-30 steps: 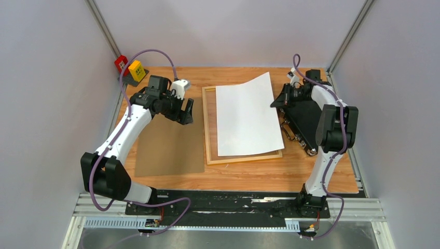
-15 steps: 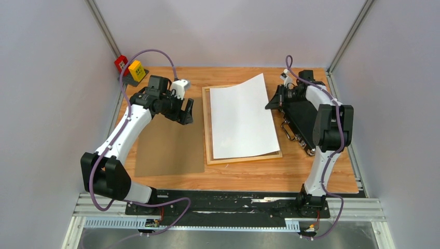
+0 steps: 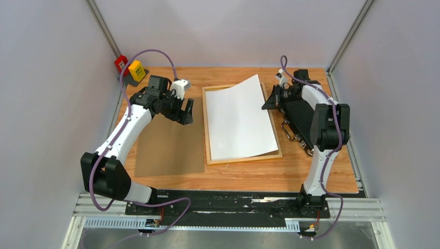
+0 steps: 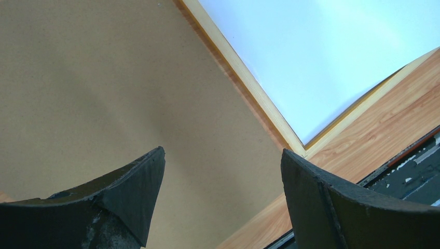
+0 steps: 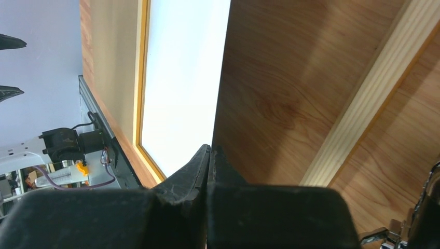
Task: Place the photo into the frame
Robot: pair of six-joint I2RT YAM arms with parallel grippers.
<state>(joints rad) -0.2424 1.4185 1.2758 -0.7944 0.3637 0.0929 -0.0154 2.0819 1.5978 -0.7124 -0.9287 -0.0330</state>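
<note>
White-backed photo (image 3: 238,122) over wooden frame (image 3: 206,127), edge raised

White arm links (image 3: 128,128), black joints (image 3: 106,179), purple cables (image 3: 154,51), matte black tapered claw fingers (image 4: 132,189).

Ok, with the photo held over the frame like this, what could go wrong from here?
The right gripper pinches the photo only at its raised, bowed right edge, so the sheet could crease or slip. That edge hangs close to the right rail of the frame, so it may land on the rail rather than inside. The left gripper is open over the brown panel, so nothing steadies the left edge.
</note>
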